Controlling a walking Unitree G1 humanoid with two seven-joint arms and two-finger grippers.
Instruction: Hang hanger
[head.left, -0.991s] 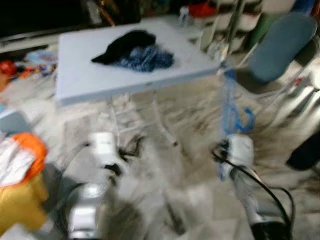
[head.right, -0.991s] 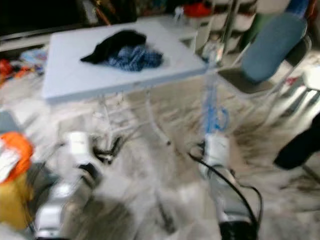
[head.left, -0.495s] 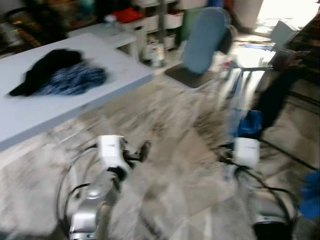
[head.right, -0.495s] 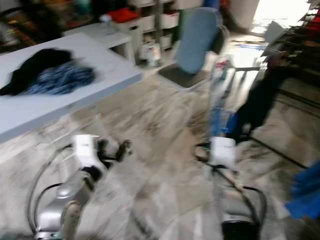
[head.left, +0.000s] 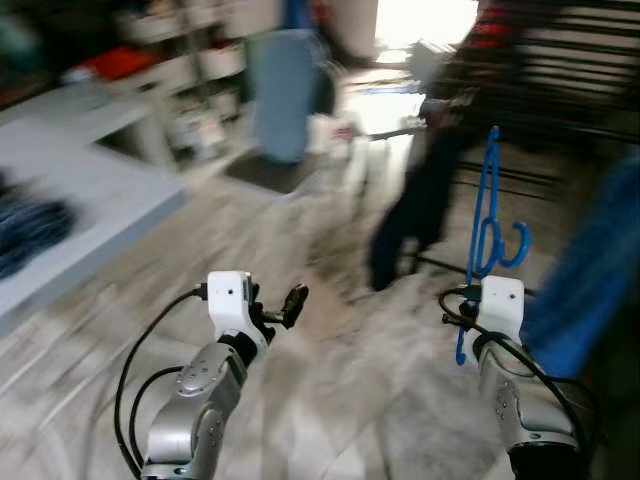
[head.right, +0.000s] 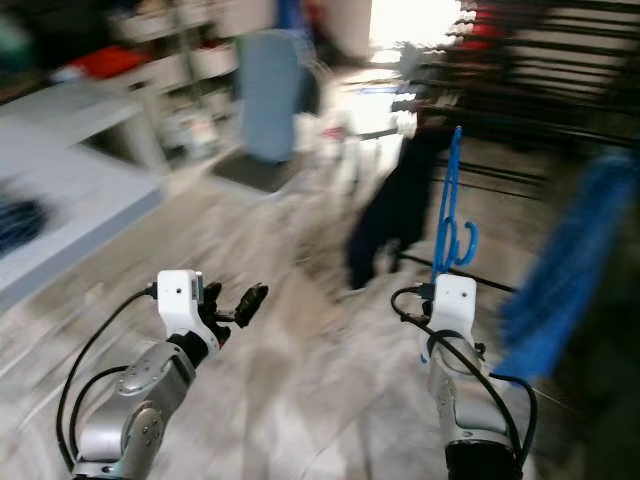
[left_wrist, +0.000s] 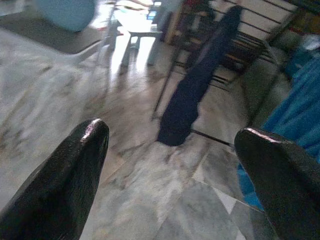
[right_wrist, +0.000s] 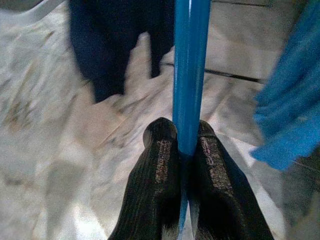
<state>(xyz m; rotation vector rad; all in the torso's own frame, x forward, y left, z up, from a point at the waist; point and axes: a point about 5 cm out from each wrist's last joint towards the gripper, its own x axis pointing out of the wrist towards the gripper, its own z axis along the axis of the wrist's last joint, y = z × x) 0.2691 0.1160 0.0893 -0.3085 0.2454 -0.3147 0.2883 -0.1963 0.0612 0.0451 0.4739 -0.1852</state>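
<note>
The room is a smear of marble-patterned floor (head.left: 330, 380), a pale table (head.left: 80, 215) off beyond the left gripper's side, and ahead a dark rack of horizontal bars (head.left: 560, 70) with a dark garment (head.left: 415, 220) hanging from it and a blue cloth (head.left: 590, 270) just past the right gripper. The right gripper (right_wrist: 181, 150) is clenched on the blue hanger (head.left: 487, 215), its two black fingers (right_wrist: 161, 165) pinching the plastic from either side, so the hanger stands upright above the wrist with its hook curling out to one side. The left gripper (left_wrist: 170, 165) is held out in front, fingers spread wide and holding nothing.

The step, as I read it, is carrying the hanger to the rack. To do it well, I'd hold that pinch firm, let the blur settle, then square up to a bare stretch of bar between the dark garment and the blue cloth. The hook should then rise over the bar, its open side facing it, before the grip loosens.
</note>
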